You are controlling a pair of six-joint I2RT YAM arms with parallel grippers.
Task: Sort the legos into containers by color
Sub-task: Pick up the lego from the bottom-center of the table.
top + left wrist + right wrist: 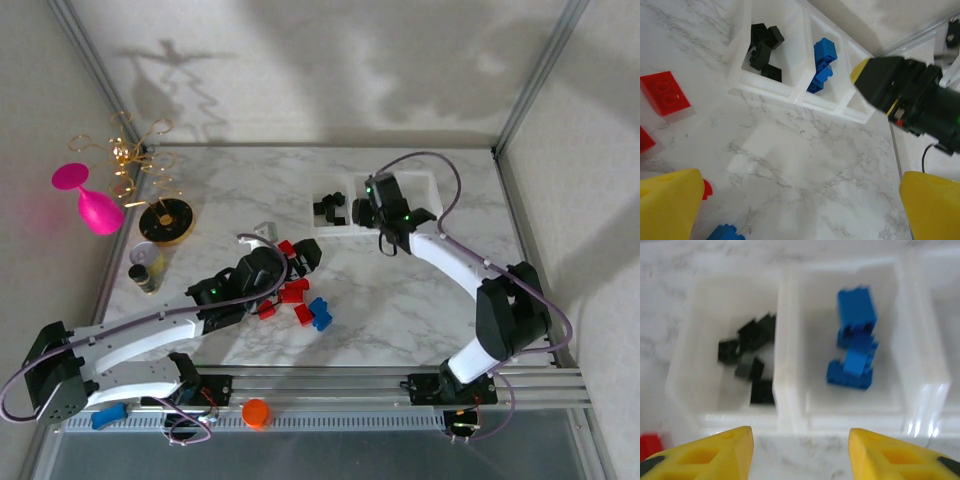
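Apparently empty, left end effector (800, 202) and right end effector (800, 450) gape over marbled table (420, 310); pale walls (300, 80).

Blue legos (855, 357) blurred; 3rd bin (944, 340) cut off (right edge).

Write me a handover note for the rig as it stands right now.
Left gripper: open, empty, by the loose bricks on the table.
Right gripper: open, empty, above the bins.
Done: black bricks in the left bin, blue bricks in the middle bin. Third bin looks empty where visible.
Left: red bricks and loose blue ones to sort.
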